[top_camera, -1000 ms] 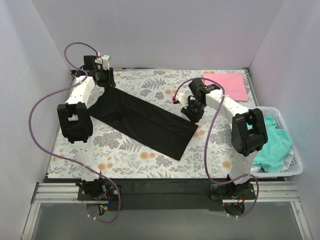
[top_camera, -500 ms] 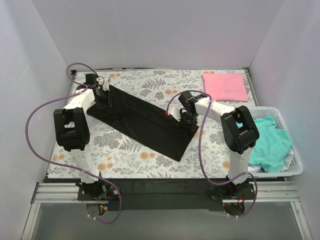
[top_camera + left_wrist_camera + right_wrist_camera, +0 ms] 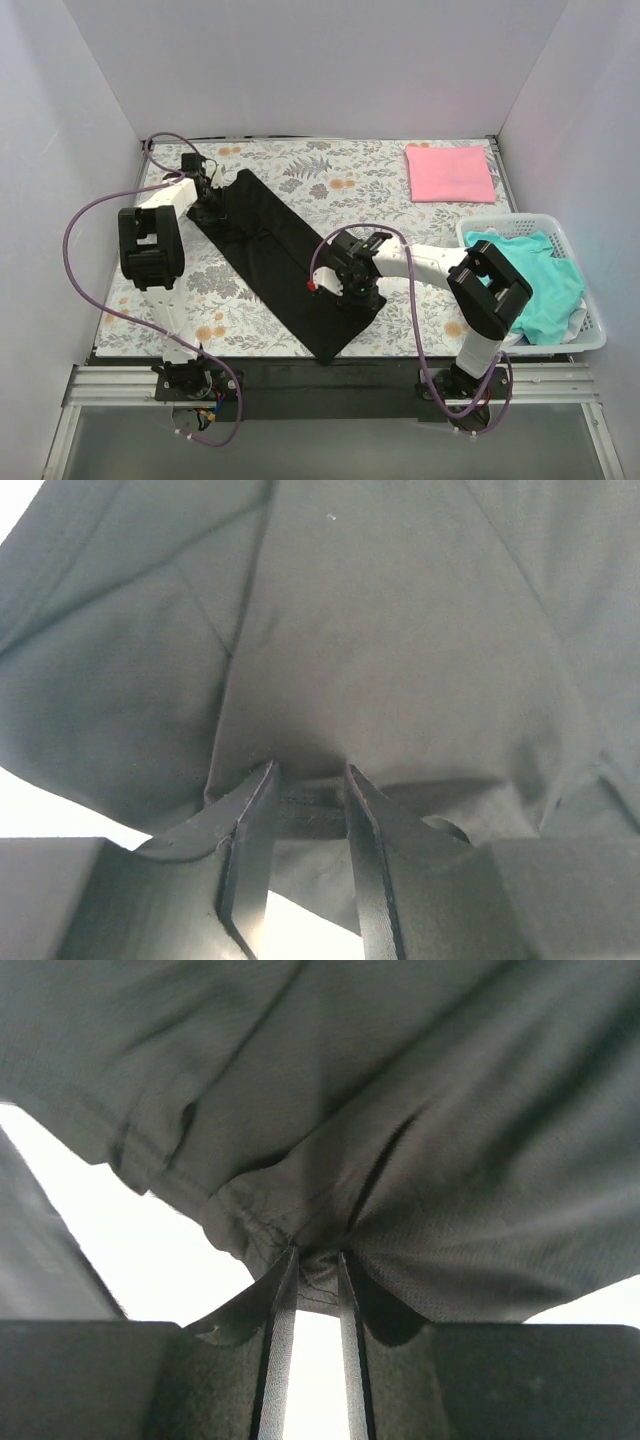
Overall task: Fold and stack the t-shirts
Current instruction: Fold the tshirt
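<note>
The white lattice basket (image 3: 590,335) sits at the right edge of the table (image 3: 250,310), and the teal t-shirt (image 3: 540,285) lies crumpled inside it, bulging over the rim; a bit of white cloth shows under it at the basket's near side. Beyond the basket, toward the far right corner of the table, the pink t-shirt (image 3: 450,172) lies folded flat into a neat rectangle, well apart from everything else.

Left of the basket, the black t-shirt (image 3: 280,255) stretches as a long narrow band running diagonally across the floral cloth, from the far left down to the near edge, where its lower corner reaches the table's front border. The left gripper (image 3: 212,195) has its jaws clenched on the band's far end; the left wrist view shows fabric (image 3: 400,660) pinched between the fingers (image 3: 250,830). The right gripper (image 3: 352,285), nearer the basket, has its jaws clamped on the band's right-hand edge, a bunched hem (image 3: 300,1160) squeezed between them.

Bare floral cloth lies open between the black t-shirt and the basket, and also along the far side toward the pink t-shirt.
</note>
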`<move>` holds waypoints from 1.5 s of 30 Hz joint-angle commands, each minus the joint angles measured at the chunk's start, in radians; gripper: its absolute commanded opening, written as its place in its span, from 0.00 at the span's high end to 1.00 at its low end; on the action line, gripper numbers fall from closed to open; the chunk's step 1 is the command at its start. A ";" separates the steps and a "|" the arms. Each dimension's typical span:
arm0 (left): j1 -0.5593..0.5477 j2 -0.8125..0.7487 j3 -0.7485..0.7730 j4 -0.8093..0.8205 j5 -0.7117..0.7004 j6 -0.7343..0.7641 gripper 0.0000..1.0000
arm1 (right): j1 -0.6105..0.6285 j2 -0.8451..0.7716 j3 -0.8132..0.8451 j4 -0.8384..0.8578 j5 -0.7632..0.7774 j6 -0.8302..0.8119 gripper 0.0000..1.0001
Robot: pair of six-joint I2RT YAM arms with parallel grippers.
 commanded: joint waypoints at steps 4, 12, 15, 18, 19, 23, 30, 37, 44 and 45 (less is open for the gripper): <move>-0.087 0.114 0.088 0.019 -0.032 0.046 0.71 | 0.141 -0.005 -0.048 -0.027 -0.171 0.085 0.70; -0.207 0.330 0.376 0.022 0.012 0.092 0.72 | 0.186 0.083 0.049 -0.007 -0.296 0.141 0.67; -0.242 0.389 0.501 0.019 0.049 0.090 0.72 | 0.194 0.130 0.119 0.000 -0.315 0.154 0.63; -0.256 0.407 0.578 0.042 0.071 0.064 0.71 | 0.188 0.144 0.188 -0.010 -0.316 0.166 0.58; -0.256 0.404 0.592 0.051 0.069 0.040 0.71 | 0.185 0.138 0.204 -0.011 -0.316 0.166 0.57; -0.256 0.384 0.703 0.045 0.133 0.012 0.69 | 0.146 0.095 0.291 -0.037 -0.310 0.160 0.51; -0.253 0.229 0.702 0.018 0.115 0.010 0.63 | -0.085 0.107 0.521 -0.074 -0.315 0.158 0.51; -0.227 0.002 0.318 0.064 0.252 -0.115 0.61 | -0.228 0.294 0.791 -0.065 -0.208 0.217 0.64; -0.227 -0.078 0.043 0.102 0.226 -0.132 0.68 | -0.262 0.461 0.911 0.021 -0.082 0.261 0.73; -0.227 -0.079 0.029 0.107 0.221 -0.128 0.68 | -0.260 0.472 0.911 0.054 -0.070 0.273 0.74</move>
